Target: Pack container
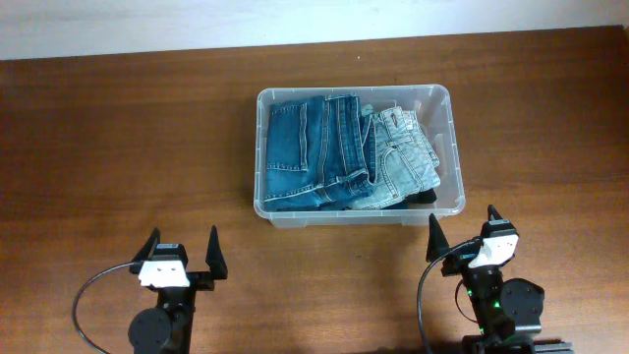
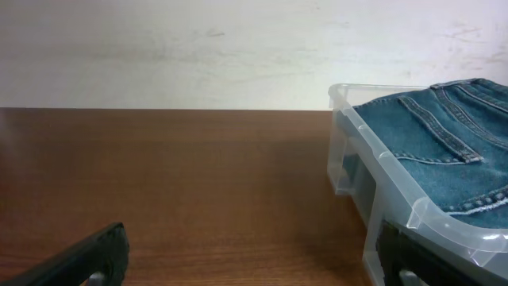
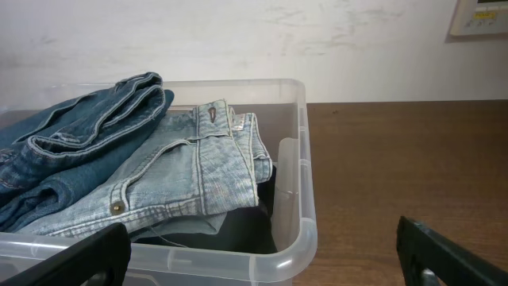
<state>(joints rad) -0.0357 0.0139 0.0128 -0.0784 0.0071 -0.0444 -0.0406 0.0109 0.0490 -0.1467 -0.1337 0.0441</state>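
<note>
From overhead, the container (image 1: 448, 147) sits mid-table, just ahead of the two arms and nearer the right one. It holds folded dark jeans (image 1: 310, 147) on its left side and light jeans (image 1: 403, 152) on its right. The left gripper (image 1: 184, 236) and right gripper (image 1: 462, 216) both stand with jaws spread wide, holding nothing. The right one's tips are just beside the container's near wall. The table (image 1: 118, 147) is bare brown wood grain, and a pale wall (image 1: 147, 25) runs along its far edge.

The left wrist view shows the container's corner to the right, its rim thin and rounded, with dark denim heaped level with the rim.

The right wrist view shows the light jeans lying over something dark (image 3: 238, 230), possibly another garment, though the view is too dim to tell. A pale control panel is mounted on the wall.

The container's clear plastic looks smooth and slippery, and loaded it likely has some weight, so the rim lip is the safest hold. The denim is soft and floppy and is best pinched at a thick fold or the waistband.
</note>
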